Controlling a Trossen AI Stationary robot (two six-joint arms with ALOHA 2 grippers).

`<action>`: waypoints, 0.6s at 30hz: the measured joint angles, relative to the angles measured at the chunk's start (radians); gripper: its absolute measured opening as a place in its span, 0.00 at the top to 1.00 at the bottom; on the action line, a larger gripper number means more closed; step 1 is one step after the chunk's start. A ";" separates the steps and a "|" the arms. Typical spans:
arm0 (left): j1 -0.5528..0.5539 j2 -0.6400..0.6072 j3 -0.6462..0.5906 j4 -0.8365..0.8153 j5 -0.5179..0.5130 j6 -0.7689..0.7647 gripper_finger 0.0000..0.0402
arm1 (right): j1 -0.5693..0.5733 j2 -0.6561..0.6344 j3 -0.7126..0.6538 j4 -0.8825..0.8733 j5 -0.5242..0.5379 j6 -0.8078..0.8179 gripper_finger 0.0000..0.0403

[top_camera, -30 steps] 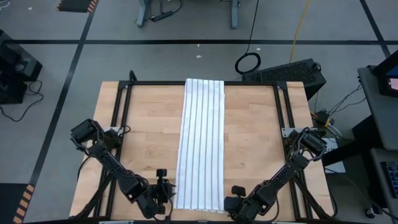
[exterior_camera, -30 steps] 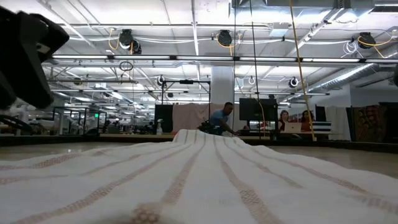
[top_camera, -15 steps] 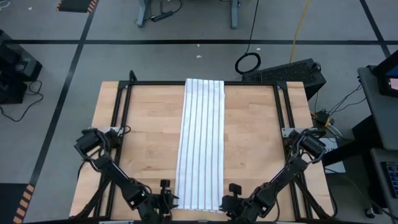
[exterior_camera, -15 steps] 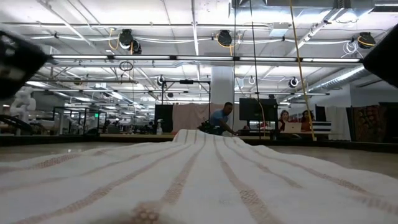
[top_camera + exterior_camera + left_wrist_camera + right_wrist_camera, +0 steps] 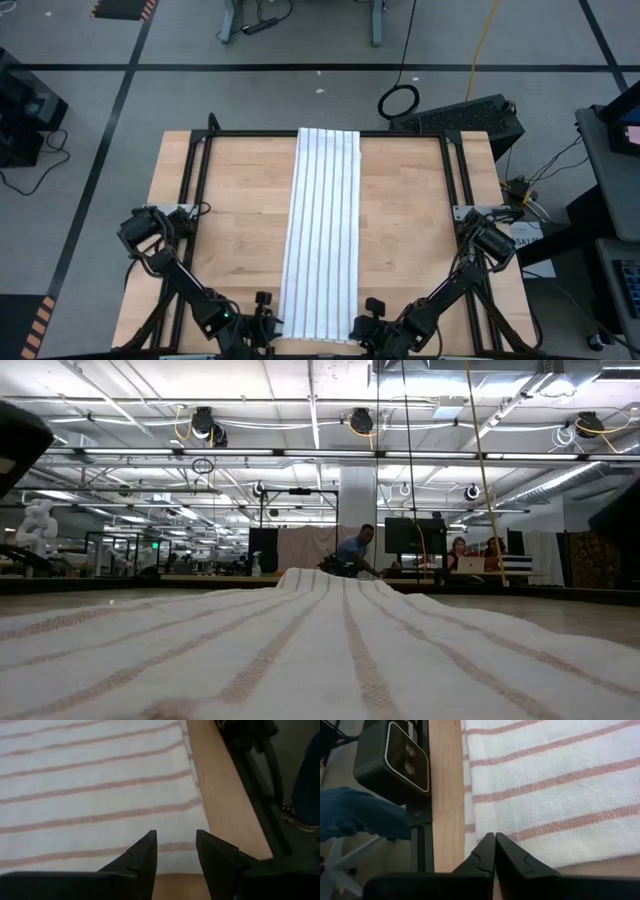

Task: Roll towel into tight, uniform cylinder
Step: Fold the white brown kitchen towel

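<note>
We judge the rolling has not begun: the towel (image 5: 323,232) lies flat and full length down the middle of the wooden table (image 5: 235,215), from the far edge to the near edge, with no turn of cloth showing at either end. At the near left corner the left gripper (image 5: 175,851) hovers over the hem with a narrow gap between its fingers and nothing held. At the near right corner the right gripper (image 5: 495,851) has its fingers pressed together at the towel's edge; whether they pinch any cloth we cannot quite tell from the wrist view. Everything is left to do: lifting the near hem, turning it over, and rolling evenly toward the far end.
</note>
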 joint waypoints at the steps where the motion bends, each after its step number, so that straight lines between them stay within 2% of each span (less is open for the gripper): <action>1: 0.000 -0.009 0.000 -0.002 -0.003 0.004 0.64 | 0.000 -0.006 0.000 0.000 -0.003 -0.002 1.00; 4: 0.000 -0.022 0.000 -0.011 -0.022 0.021 0.64 | 0.000 -0.045 0.007 0.004 0.002 -0.015 1.00; 8: 0.003 -0.025 0.000 -0.019 -0.122 0.074 0.64 | -0.001 -0.096 0.012 0.007 0.051 -0.061 1.00; 11: 0.030 -0.020 -0.003 -0.047 -0.153 0.102 0.64 | -0.003 -0.107 0.012 0.004 0.196 -0.131 1.00; 15: 0.098 -0.020 -0.050 -0.046 -0.120 0.098 0.64 | -0.019 -0.101 0.012 -0.031 0.413 -0.222 1.00; 18: 0.157 -0.020 -0.099 -0.031 -0.081 0.079 0.64 | -0.066 -0.095 0.011 -0.082 0.461 -0.301 1.00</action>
